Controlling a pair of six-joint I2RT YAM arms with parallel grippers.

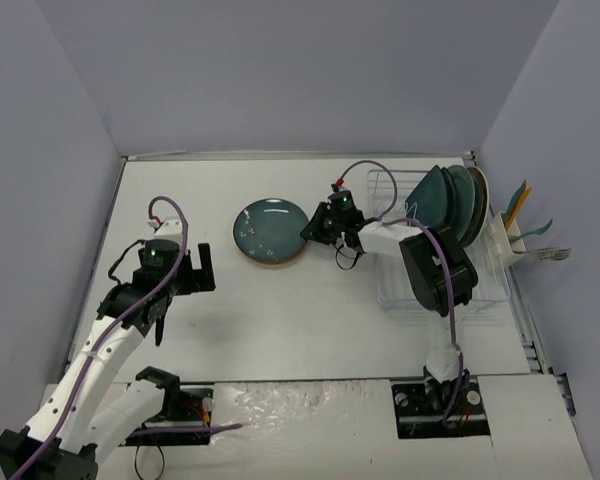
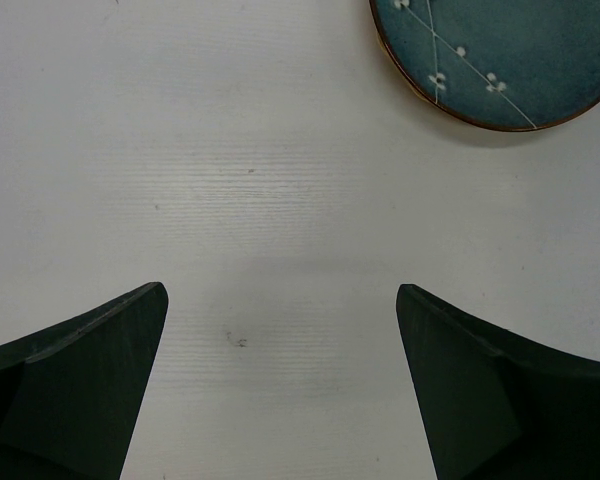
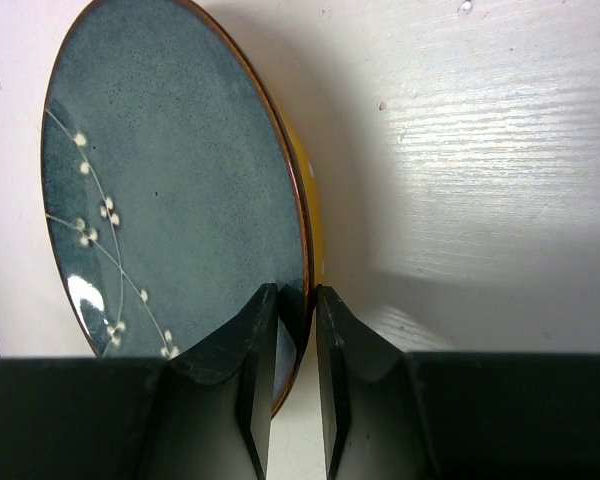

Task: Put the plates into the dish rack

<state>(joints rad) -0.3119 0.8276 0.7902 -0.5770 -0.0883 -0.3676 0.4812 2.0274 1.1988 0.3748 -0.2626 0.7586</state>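
- Pinching the rim of the blue-teal plate [image 3: 170,180], my right gripper [image 3: 295,310] had its two fingers narrowed onto the edge, one on the glazed face and one on the orange-yellow underside.
- That plate, speckled with white blossom sprigs, lay out on the table [image 1: 310,320] near its middle, to the left of the dish rack [image 1: 490,292] and apart from it.
- From above, my right gripper [image 1: 315,228] met the plate [image 1: 271,232] at its right-hand edge, with the arm reaching across in front of the rack.
- I could not tell whether the gripped edge was raised off the table or just resting on it; the wrist view showed a shadow under the rim.
- My left gripper [image 2: 280,330] was spread wide and held nothing, with only bare table between its fingers.
- From above, my left gripper [image 1: 185,290] sat over the left part of the table, well apart from the plate, whose rim showed at the top right corner of the left wrist view [image 2: 500,60].
- The racked plates [image 1: 445,200] stood on edge at the far end of the rack, dark teal in front.
- The utensil holder [image 1: 508,240] hung on the rack's right side with a few utensils in it.
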